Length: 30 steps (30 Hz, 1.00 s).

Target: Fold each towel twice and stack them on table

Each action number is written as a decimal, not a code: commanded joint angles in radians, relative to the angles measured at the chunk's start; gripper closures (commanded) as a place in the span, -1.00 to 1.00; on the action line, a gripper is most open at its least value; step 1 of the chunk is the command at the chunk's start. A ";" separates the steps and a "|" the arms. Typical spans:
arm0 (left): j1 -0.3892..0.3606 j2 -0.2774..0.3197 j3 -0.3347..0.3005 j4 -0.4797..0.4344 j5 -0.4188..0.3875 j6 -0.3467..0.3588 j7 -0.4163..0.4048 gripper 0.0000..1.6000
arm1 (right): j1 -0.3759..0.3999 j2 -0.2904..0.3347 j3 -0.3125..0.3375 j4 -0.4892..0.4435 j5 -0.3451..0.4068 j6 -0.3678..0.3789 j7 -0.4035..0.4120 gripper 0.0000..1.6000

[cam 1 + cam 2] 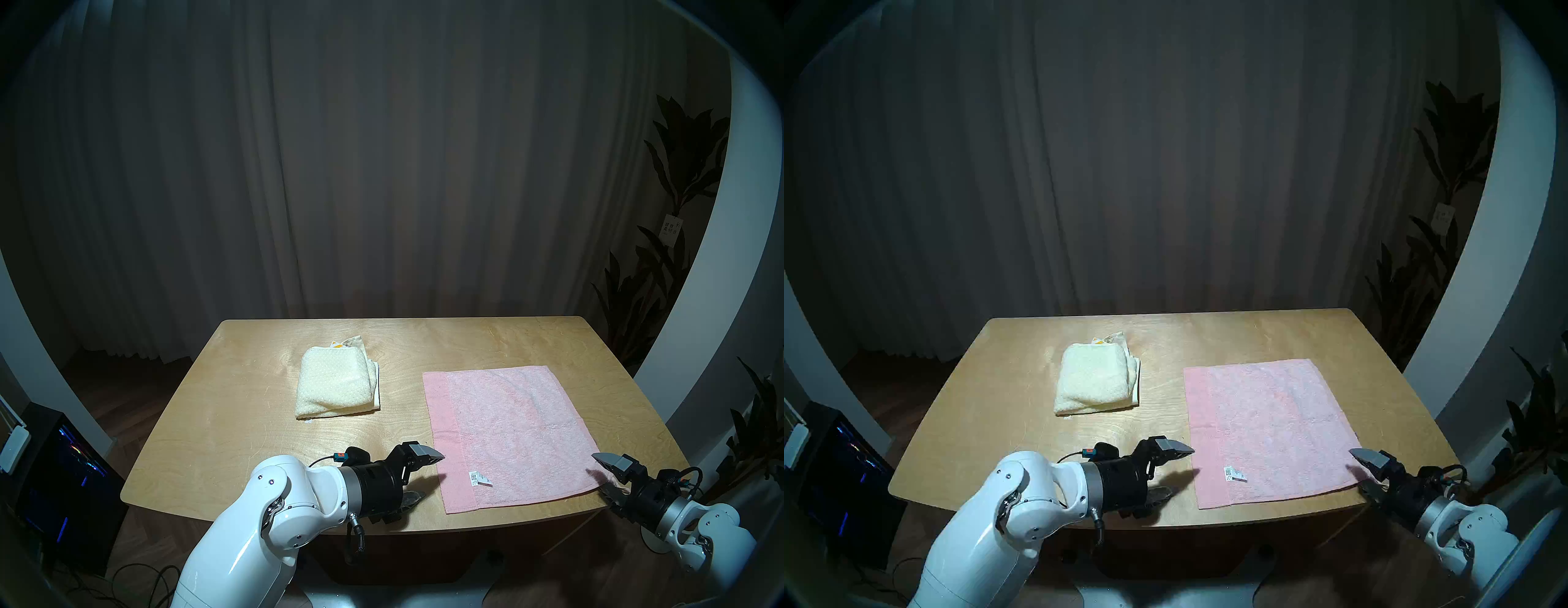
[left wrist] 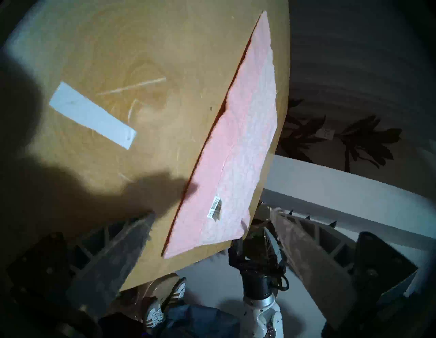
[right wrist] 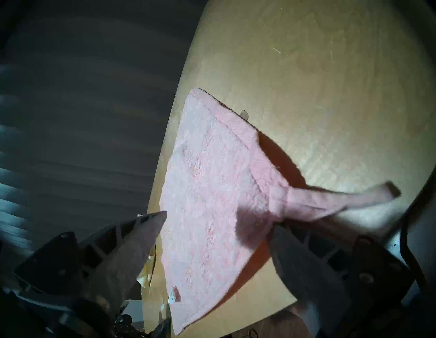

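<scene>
The pink towel [image 1: 509,429] lies spread flat on the right half of the table [image 1: 237,424], its white label [image 1: 479,477] near the front edge. The cream-yellow towel [image 1: 337,384] lies folded at the middle left. My left gripper [image 1: 430,475] is open, just left of the pink towel's near-left corner; in the left wrist view [image 2: 212,213] that corner shows between the fingers. My right gripper [image 1: 599,473] is open at the near-right corner. In the right wrist view [image 3: 219,220] that corner is at the right finger's tip and its loop [image 3: 354,198] sticks out to the right, beyond that finger.
A white tape strip [image 2: 92,115] is stuck on the table left of the pink towel. Dark plants [image 1: 662,263] stand at the right. A dark computer case [image 1: 63,479] stands on the floor at the left. A person's shoes [image 2: 165,304] show under the table's front edge.
</scene>
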 commanded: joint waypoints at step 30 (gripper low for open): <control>-0.216 -0.039 0.088 0.122 -0.051 0.144 0.106 -1.00 | 0.104 -0.019 -0.050 0.110 0.013 -0.018 0.029 -1.00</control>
